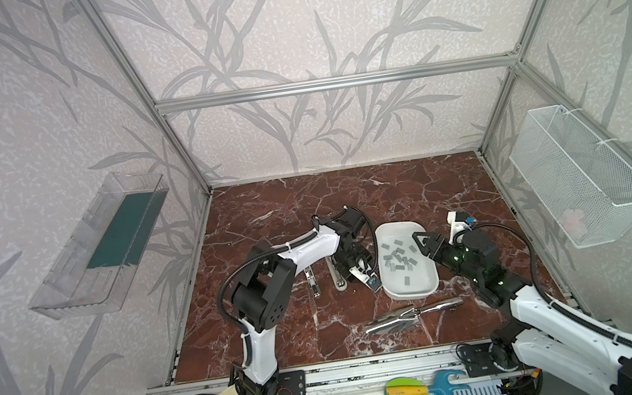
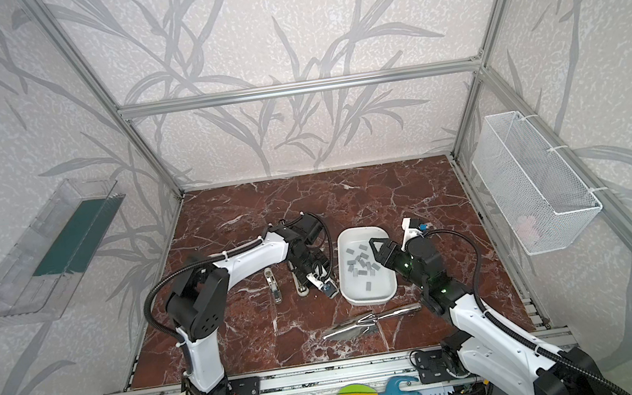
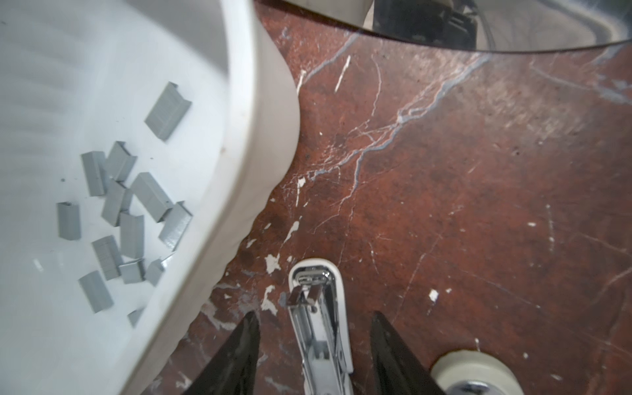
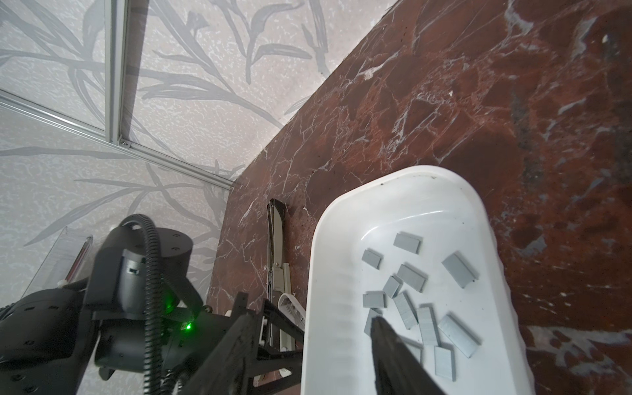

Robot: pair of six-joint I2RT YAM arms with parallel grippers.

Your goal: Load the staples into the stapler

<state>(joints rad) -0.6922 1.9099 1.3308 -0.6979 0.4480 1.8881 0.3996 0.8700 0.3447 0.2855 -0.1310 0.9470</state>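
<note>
Although the stapler (image 1: 336, 277) already lies opened on the marble table (image 1: 283, 337), nothing seems to have gone into it: in the left wrist view its chrome channel faces up and I can make out no strip inside. The left gripper (image 3: 314, 313) sits low over that channel with its fingers (image 3: 246, 342) spread to either side. There is a gap between each finger and the metal, so it grips nothing. A second chrome piece (image 1: 312, 285) lies parallel just beside the stapler, and I cannot tell whether it belongs to it.

The staples (image 1: 398, 258) all lie loose in the white tray (image 1: 418, 282), which stands just beside the stapler on the right arm's side. Most are heaped near the middle and a few lie apart. The right gripper (image 1: 422, 241) hovers over the tray's right edge with its fingers apart and empty. In the right wrist view one fingertip (image 4: 379, 328) hangs over the heap, seemingly above the strips rather than on them.

To my eye the job is in its early part. The opening is done. A strip has yet to be picked out, carried over the rim, seated in the channel and shut in
</note>
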